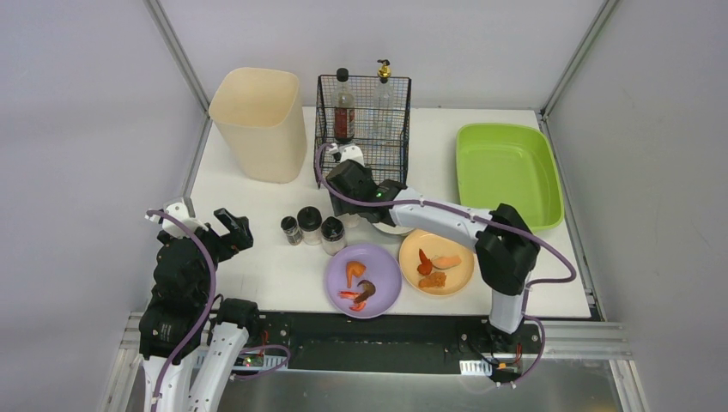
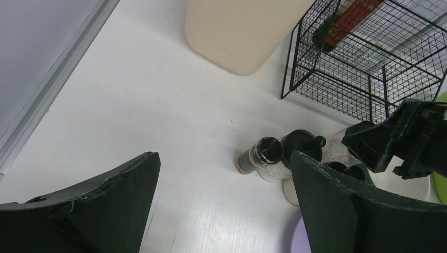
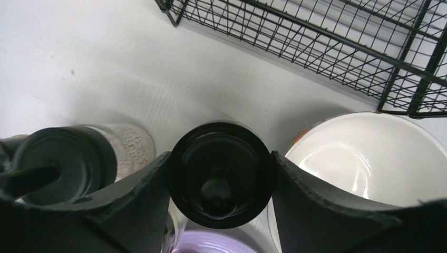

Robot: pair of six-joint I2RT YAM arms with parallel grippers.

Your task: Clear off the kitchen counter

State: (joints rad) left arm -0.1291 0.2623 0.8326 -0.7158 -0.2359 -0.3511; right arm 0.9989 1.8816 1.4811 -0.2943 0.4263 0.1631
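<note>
Kitchen worktop [image 1: 257,202], spread before my arms, barely cleared: plates [image 1: 384,268], bowl [image 3: 369,153] and spice jars [image 1: 309,225] sit on it, my right claw [image 3: 220,161] gripping one black-capped jar [image 3: 220,184], my left claw [image 2: 224,158] open and empty.

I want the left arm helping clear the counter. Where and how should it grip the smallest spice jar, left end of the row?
I'd take the smallest jar by its black lid, from straight above, with the left gripper closing on its near and far sides. It stands upright, and a bigger jar crowds its right side. The right gripper holds another jar.
</note>
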